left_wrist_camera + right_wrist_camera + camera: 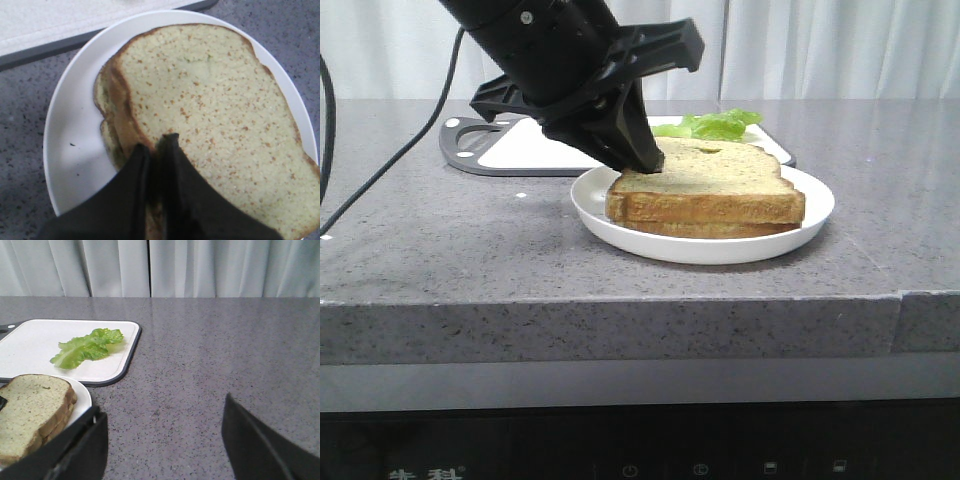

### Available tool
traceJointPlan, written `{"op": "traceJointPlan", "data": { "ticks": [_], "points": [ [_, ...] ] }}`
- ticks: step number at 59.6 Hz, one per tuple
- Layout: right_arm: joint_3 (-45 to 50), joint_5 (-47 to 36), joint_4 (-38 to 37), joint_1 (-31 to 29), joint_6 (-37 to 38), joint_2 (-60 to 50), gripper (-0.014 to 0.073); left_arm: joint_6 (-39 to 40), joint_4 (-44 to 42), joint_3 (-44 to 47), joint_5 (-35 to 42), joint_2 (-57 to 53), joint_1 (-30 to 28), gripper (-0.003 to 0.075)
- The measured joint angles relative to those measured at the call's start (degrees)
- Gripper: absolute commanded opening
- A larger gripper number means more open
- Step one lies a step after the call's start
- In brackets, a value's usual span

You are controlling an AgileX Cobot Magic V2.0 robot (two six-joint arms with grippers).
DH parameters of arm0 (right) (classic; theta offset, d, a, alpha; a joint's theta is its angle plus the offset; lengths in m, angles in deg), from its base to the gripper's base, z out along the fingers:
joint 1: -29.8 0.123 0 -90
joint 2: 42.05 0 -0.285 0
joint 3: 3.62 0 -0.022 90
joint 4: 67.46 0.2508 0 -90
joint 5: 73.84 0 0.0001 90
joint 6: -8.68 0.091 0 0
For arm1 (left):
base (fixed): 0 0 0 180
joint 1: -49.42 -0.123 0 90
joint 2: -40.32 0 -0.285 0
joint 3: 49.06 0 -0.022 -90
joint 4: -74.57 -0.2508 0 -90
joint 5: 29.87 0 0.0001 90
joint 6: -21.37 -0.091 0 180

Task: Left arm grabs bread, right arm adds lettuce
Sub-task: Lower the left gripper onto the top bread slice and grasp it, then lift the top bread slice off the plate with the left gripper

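Two bread slices are stacked on a white plate (720, 248). The thicker top bread (705, 185) has a speckled pale face and brown crust. My left gripper (650, 160) comes down at the bread's rear left edge. In the left wrist view its fingers (156, 142) are pinched together on the crust edge of the top bread (210, 100). The green ruffled lettuce (715, 125) lies behind the plate on a white board; it also shows in the right wrist view (85, 350). My right gripper (162, 407) is open and empty above bare table, right of the plate.
The white cutting board (520, 150) with a dark rim lies behind the plate. The thinner lower slice (700, 229) rests on the plate under the top one. The grey stone table's front edge (620, 300) is close to the plate. A curtain hangs behind.
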Motion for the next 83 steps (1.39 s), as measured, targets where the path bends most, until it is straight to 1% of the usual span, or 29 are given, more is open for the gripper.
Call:
{"op": "traceJointPlan", "data": {
  "ticks": [15, 28, 43, 49, 55, 61, 68, 77, 83],
  "points": [
    [0.00, 0.24, 0.00, 0.00, 0.00, 0.00, 0.0504, 0.00, 0.00, 0.00, 0.00, 0.00, 0.00, -0.0020],
    [0.00, 0.44, 0.00, 0.00, 0.00, 0.00, 0.0504, 0.00, 0.15, -1.12, -1.83, -2.23, 0.00, -0.0020],
    [0.00, 0.58, 0.00, 0.00, 0.00, 0.00, 0.0504, 0.00, -0.66, -2.82, -1.46, -5.17, 0.00, -0.0021],
    [0.00, 0.81, 0.00, 0.00, 0.00, 0.13, 0.0504, 0.00, -4.97, -2.69, -0.66, -7.80, -0.10, -0.0021],
    [0.00, 0.32, 0.00, 0.00, -0.02, 1.54, 0.0504, 0.57, -9.81, -1.07, 1.13, -12.81, -0.10, -0.0021],
    [-1.09, -1.40, 0.00, 0.00, -0.02, 6.78, 0.0504, 3.19, -16.81, 2.71, 4.48, -19.32, -0.10, -0.0021],
    [-4.75, -1.98, 0.00, 0.00, -0.02, 15.87, 0.0504, 10.96, -27.89, 8.53, 7.45, -27.03, -0.21, -0.0021],
    [-11.33, -2.33, -0.05, 1.25, -0.13, 29.27, 0.0504, 24.19, -43.03, 14.61, 7.80, -34.29, -0.45, -0.0021],
    [-16.63, -2.81, -0.05, 3.51, -2.65, 39.32, 0.0504, 34.47, -52.72, 18.74, 7.80, -38.70, -0.45, -0.0021]
  ]
}}
